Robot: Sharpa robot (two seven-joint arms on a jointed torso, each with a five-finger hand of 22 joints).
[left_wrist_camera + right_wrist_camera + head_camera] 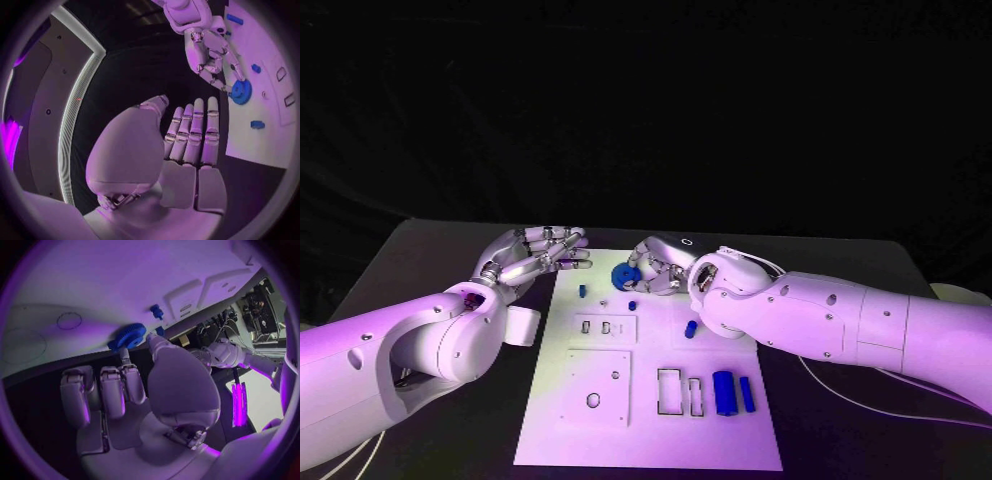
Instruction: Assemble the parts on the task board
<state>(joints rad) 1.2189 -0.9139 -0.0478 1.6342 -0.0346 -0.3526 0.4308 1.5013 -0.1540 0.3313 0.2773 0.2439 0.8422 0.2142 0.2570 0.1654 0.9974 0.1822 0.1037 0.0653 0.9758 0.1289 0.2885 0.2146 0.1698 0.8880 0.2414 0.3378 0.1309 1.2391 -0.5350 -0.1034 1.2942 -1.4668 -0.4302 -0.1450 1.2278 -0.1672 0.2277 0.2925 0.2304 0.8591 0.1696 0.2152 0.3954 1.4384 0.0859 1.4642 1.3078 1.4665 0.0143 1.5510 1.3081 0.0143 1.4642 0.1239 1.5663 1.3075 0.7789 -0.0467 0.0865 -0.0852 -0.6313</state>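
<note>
The white task board (646,440) lies in the middle of the black table. A blue gear (627,275) sits at the board's far end, seen as well in the left wrist view (241,92) and the right wrist view (129,336). My right hand (669,263) reaches over that end and pinches the gear between thumb and a finger (125,354). My left hand (531,256) hovers just off the board's far left corner with its fingers (190,130) straight and apart, holding nothing. A small blue part (583,291) lies near it on the board.
More blue parts lie on the board: a small one (632,305), a peg (691,327), a thick cylinder (724,392) and a thin one (747,393). Raised plates with slots (603,327) and holes (596,385) fill the board's left half. Bare black table flanks both sides.
</note>
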